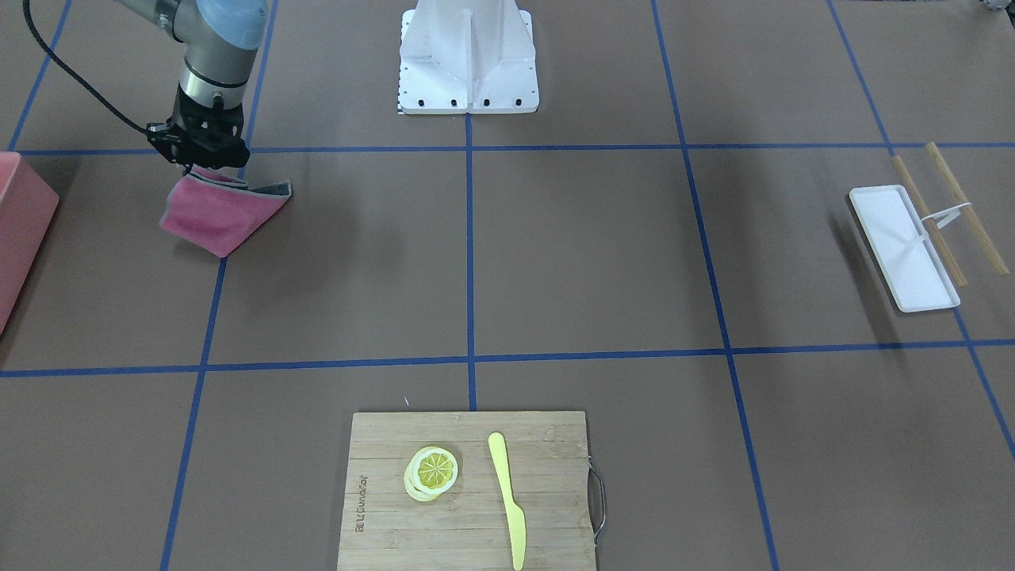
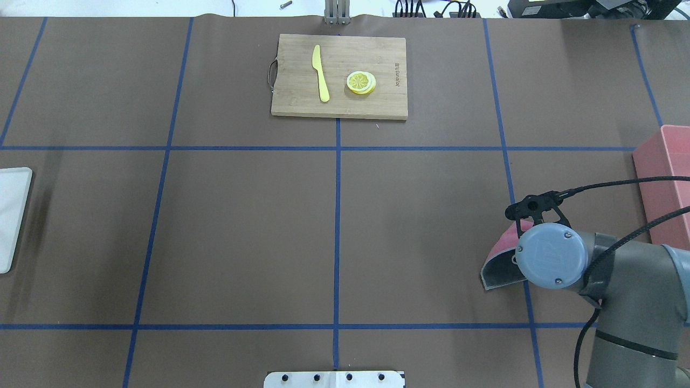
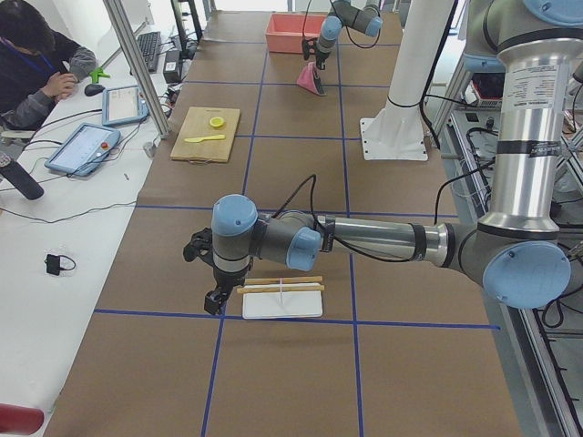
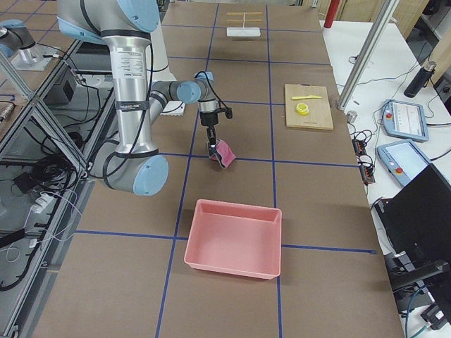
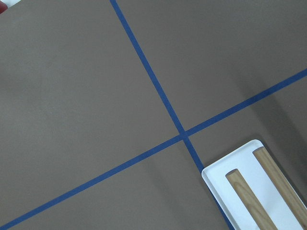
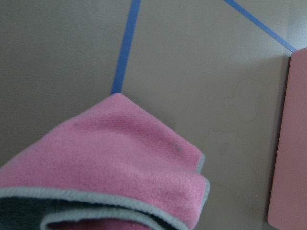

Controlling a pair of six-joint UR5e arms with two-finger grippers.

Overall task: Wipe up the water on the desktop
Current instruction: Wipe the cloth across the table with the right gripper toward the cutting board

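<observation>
— Why is that right hand (image 1: pixel 202 165) holding the folded pink fleece cloth with the grey edging (image 1: pixel 222 212) by its top like that?
— So the bulk hangs below the fingers as a pad. The hand is clamped on the upper fold and points down at a slant, and the cloth droops towards the matte brown worktop ruled off by blue tape lines (image 1: pixel 587 254). Whether the lowest fold touches the surface, I can't tell from here
— And why over there, by the pink plastic bin (image 2: pixel 662 183)?
— The right wrist view shows faint wavy outlines (image 6: pixel 247 103) on the worktop between the cloth and the bin. My guess is that's the water, just beside the cloth, so the wiping looks barely begun
— The left hand (image 3: pixel 213 304)?
— Well apart, at the other end, hovering just beside the white rectangular tray (image 1: pixel 902 247) with the two wooden sticks (image 1: pixel 929 222) held up above it. Kept out of the way, I'd say. I can't tell whether its fingers are wide or narrow, since only the side view shows them
— And the bamboo cutting board (image 1: pixel 468 492)?
— On the operators' side, carrying the yellow lemon slices (image 1: pixel 432 470) and the yellow plastic knife (image 1: pixel 507 500), well apart from the cloth. Nothing to do with the wipe, as I see it
</observation>
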